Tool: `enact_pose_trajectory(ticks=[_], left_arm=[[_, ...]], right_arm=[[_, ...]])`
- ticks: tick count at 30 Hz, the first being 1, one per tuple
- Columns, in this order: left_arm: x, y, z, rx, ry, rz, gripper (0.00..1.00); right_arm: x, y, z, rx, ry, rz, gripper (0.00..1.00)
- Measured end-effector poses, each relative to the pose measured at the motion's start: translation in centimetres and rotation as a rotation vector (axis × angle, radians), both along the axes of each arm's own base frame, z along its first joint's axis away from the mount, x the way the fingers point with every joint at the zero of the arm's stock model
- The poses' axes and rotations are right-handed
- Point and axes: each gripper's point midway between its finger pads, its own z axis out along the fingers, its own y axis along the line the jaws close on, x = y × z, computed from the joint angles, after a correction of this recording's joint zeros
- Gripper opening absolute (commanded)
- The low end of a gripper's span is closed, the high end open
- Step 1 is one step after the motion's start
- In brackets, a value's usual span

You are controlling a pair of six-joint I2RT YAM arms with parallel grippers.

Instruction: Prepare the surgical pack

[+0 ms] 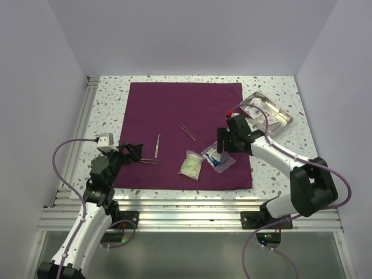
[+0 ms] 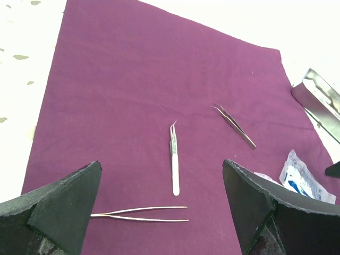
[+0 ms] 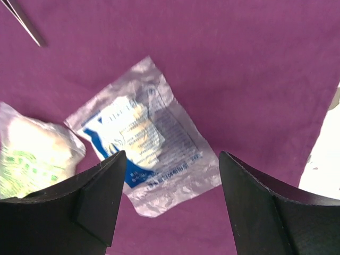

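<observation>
speckled table (image 1: pixel 104 99). steel tray (image 1: pixel 286 119) at its 2 o'clock. green packet (image 1: pixel 190 165) and blue-print packet (image 1: pixel 219 158) side by side, just off centre toward 5 o'clock. three tweezers (image 1: pixel 157 144) from centre to 8 o'clock. surgical pack (image 1: pixel 174 110) is spread flat mid-table under the packets and tweezers. left gripper (image 1: pixel 132 152) at its 8 o'clock edge, jaws wide, nothing between them. right gripper (image 3: pixel 170 175) over the blue-print packet, jaws apart, nothing held.

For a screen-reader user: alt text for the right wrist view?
A clear blue-printed sachet lies flat on the purple cloth, framed by the open right tool. A pale packet sits at its left; a tweezer's handle end shows top-left.
</observation>
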Motion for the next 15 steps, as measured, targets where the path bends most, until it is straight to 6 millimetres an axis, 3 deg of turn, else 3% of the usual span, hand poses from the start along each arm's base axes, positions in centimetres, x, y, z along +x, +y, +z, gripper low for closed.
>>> enact_pose_trajectory(ticks=[9, 15], left_arm=[[0.0, -0.3, -0.1, -0.003, 0.006, -0.018, 1.00], [0.0, -0.5, -0.1, -0.007, 0.006, -0.024, 1.00]], right_arm=[[-2.2, 2.0, -1.4, -0.065, 0.025, 0.124, 0.78], [-3.3, 1.9, -3.7, -0.132, 0.093, 0.151, 0.73]])
